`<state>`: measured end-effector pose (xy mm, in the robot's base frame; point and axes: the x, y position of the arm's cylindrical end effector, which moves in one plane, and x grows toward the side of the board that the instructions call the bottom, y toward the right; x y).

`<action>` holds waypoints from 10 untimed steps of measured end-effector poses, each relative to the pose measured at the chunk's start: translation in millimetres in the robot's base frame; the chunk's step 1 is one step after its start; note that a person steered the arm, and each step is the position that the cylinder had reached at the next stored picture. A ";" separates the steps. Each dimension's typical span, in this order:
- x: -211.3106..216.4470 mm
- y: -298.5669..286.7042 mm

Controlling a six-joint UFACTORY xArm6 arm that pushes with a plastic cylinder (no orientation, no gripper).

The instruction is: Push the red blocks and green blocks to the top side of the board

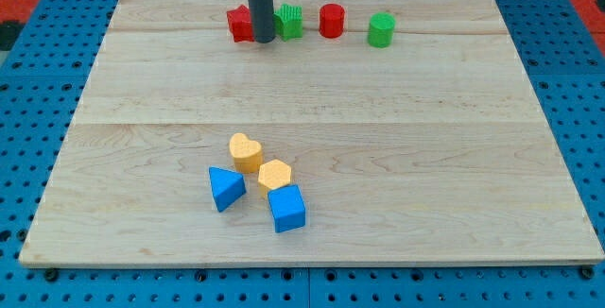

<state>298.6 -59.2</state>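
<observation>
Near the view's top of the wooden board (312,91) stands a row of blocks. From left to right: a red block (239,24), partly hidden by my rod, a green star-like block (290,22), a red cylinder (332,20) and a green cylinder (381,29). My tip (263,40) rests on the board between the red block and the green star-like block, close to both.
Toward the view's bottom sits a cluster: a yellow heart block (246,151), a yellow hexagon block (274,174), a blue triangle block (225,188) and a blue cube (286,208). A blue pegboard surface (38,91) surrounds the board.
</observation>
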 end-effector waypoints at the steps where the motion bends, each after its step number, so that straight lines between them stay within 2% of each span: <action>1: -9.7 -13.4; 2: -29.1 -13.4; 3: -10.7 -12.1; 4: 4.9 75.7; 5: -7.3 84.7; 6: -24.4 56.1; 7: -11.9 54.7; 8: 0.7 137.7; 9: -8.8 140.2; 10: -41.0 103.0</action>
<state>257.6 43.8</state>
